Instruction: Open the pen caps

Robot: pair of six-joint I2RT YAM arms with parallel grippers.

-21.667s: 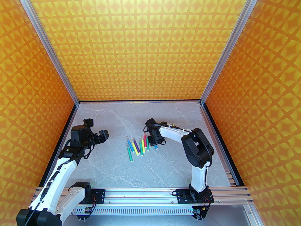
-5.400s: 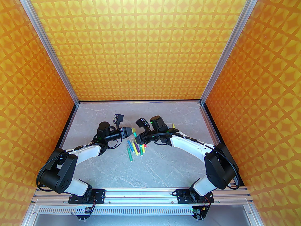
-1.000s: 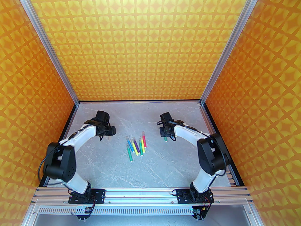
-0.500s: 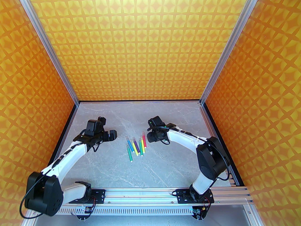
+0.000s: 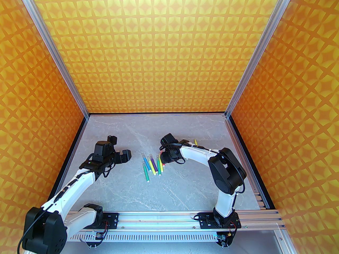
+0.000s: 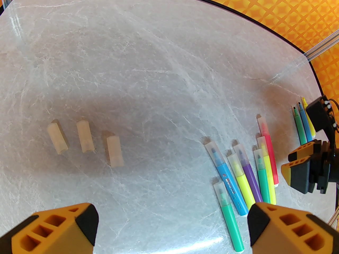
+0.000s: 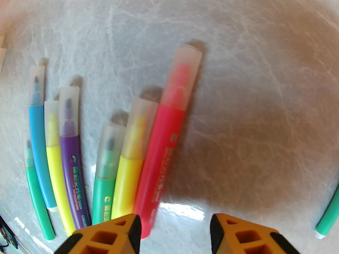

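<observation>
Status: roughly a third done, 3 of 10 by my count. Three pen caps point(image 6: 85, 136) are off and lie in a loose row on the surface point(image 6: 148, 62), well apart from everything else, on the left arm's side. Their uncapped pens point(image 6: 302, 126) (green, blue, yellow, bare tips exposed) are parked side by side on the right arm's side, just beyond that arm's wrist in the left wrist view. Left to do: seven capped pens point(image 6: 249, 173) in a tight fan mid-surface, several touching. Across the fan they run green, blue, yellow, purple, green, yellow, pink-red, every translucent cap seated. Right fingers point(image 7: 233, 231) are spread and low over the plug end of the pink-red pen point(image 7: 169, 131), the outermost one on that side. Its barrel end sits at the edge of the gap, just beside one finger, not gripped. Left fingers point(image 6: 63, 229) are also spread with nothing between them, hovering beside the fan on its other side, apart from it. My read: pink-red is next up, right takes the barrel, left pulls the cap. Risk I'd flag: it lies against its yellow neighbour, so closing could nudge or drag that one along.
</observation>
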